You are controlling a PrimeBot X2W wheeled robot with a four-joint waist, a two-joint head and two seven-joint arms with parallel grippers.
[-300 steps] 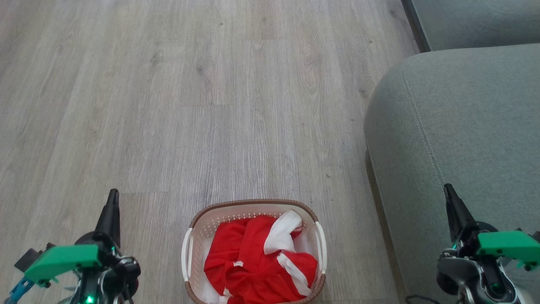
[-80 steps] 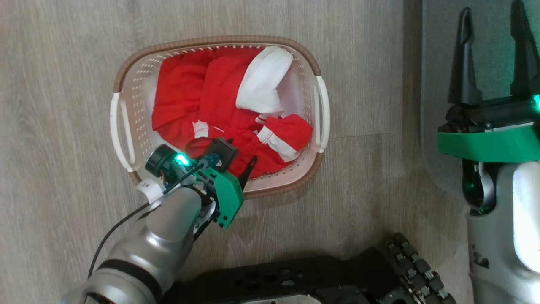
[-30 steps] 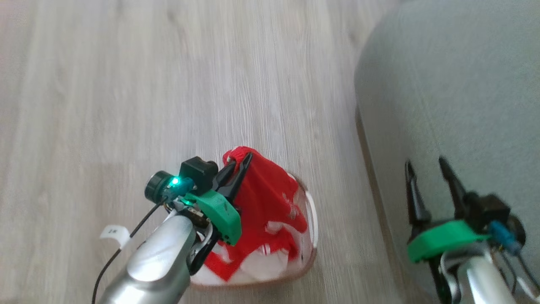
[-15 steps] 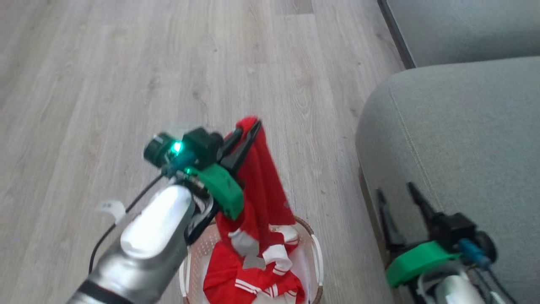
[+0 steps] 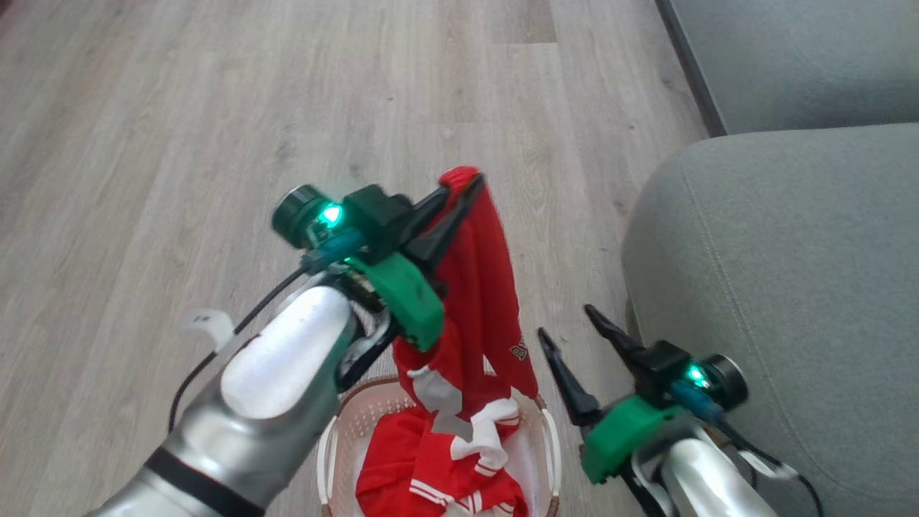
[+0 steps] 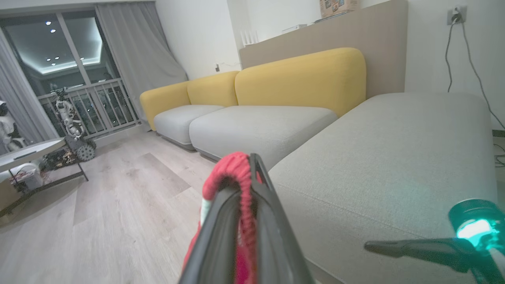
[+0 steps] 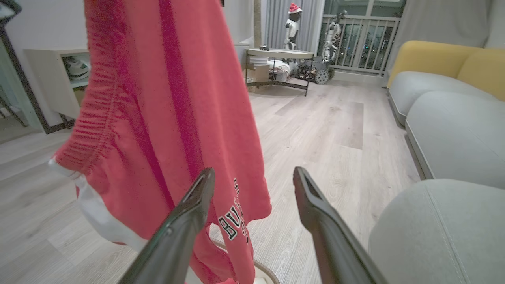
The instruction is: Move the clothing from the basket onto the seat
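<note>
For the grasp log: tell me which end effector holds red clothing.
The left end effector, shut on the hanging red clothing; the right end effector stands open, holding nothing.

red garment point(image 5: 482, 287): hanging raised, lower end over basket | other red clothing point(image 5: 431, 482): crumpled inside white basket point(image 5: 325, 459) | grey-green seat point(image 5: 790, 273): just right of basket

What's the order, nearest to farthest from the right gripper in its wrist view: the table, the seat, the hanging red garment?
1. Red garment, hanging right by the right gripper, view's left.
2. Seat, lower right, just beyond.
3. Table, far across the floor by the windows.
</note>
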